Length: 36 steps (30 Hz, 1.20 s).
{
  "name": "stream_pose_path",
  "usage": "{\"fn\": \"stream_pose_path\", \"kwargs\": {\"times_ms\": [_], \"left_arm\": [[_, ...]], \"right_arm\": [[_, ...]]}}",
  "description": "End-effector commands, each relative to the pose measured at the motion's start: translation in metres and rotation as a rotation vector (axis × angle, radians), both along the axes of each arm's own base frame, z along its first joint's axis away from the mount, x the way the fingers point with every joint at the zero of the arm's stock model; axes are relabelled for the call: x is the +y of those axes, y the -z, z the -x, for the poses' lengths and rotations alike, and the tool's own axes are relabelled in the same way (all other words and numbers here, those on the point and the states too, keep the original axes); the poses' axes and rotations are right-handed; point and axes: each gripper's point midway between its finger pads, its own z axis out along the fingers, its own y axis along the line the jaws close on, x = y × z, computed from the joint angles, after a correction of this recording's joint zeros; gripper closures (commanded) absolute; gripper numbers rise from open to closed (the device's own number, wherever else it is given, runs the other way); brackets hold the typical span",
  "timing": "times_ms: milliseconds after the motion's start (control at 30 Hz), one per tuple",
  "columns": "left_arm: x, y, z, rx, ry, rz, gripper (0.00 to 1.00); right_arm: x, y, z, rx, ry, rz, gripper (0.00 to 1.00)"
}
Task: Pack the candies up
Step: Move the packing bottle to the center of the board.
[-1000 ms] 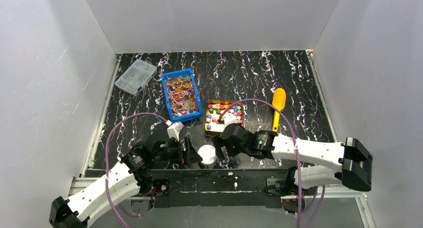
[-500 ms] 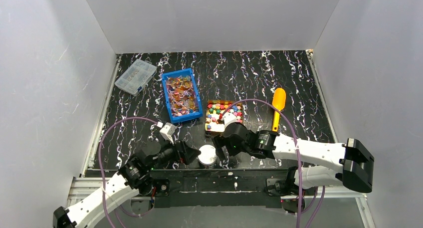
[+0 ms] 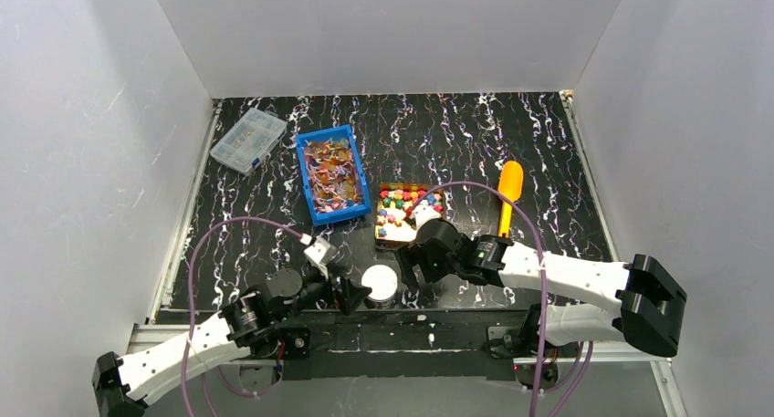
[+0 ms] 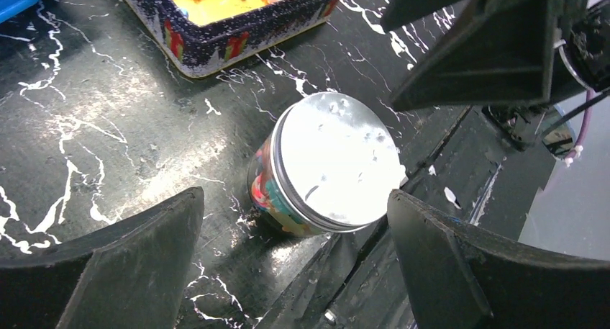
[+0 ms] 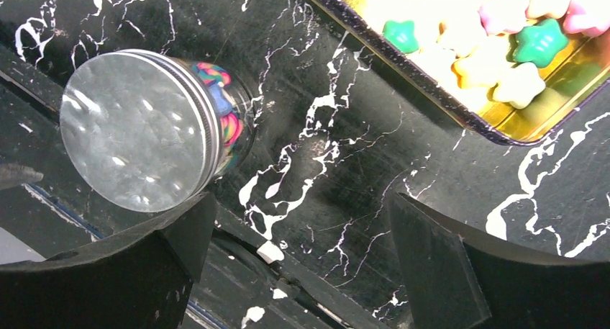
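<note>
A small clear jar [image 3: 380,285] with a white lid stands near the table's front edge, and coloured candies show through its wall [image 4: 267,192] [image 5: 224,120]. More candies, star-shaped, lie in a gold tin [image 3: 408,208] [image 5: 503,41]. Shiny wrapped ones fill a blue bin [image 3: 330,172]. My left gripper [image 3: 350,295] [image 4: 293,203] is open just left of the jar, its fingers apart from it. My right gripper [image 3: 411,273] [image 5: 301,206] is open to the jar's right, with only bare table between its fingers.
An orange scoop [image 3: 508,193] lies right of the tin. A clear compartment box [image 3: 247,140] sits at the back left. The table's front rail [image 4: 431,170] runs right beside the jar. White walls close in three sides.
My left gripper has opened wider and stayed beside the jar. My right gripper has shifted slightly away from the jar, toward the tin. The jar stays put.
</note>
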Motion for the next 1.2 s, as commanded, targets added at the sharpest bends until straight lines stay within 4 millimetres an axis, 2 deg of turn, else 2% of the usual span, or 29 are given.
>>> {"fn": "stream_pose_path", "kwargs": {"times_ms": [0,200,467,767,1167], "left_arm": [[-0.006,0.002,0.002,-0.04,0.034,-0.014,0.02],[-0.019,0.016,0.01,-0.041,0.118,-0.166,0.02],[-0.032,0.023,0.013,-0.117,0.168,-0.281,0.02],[-0.048,0.031,0.009,-0.146,0.193,-0.292,0.02],[-0.079,0.04,0.006,-0.218,0.268,-0.261,0.03]], "right_arm": [[0.001,-0.008,-0.006,-0.02,-0.022,-0.037,0.02],[-0.003,-0.008,-0.016,-0.02,-0.007,-0.042,0.02],[-0.005,-0.002,-0.019,0.004,-0.013,-0.055,0.02],[-0.005,0.002,-0.019,0.026,-0.022,-0.07,0.02],[-0.018,-0.013,-0.018,0.008,0.007,-0.081,0.02]]}}
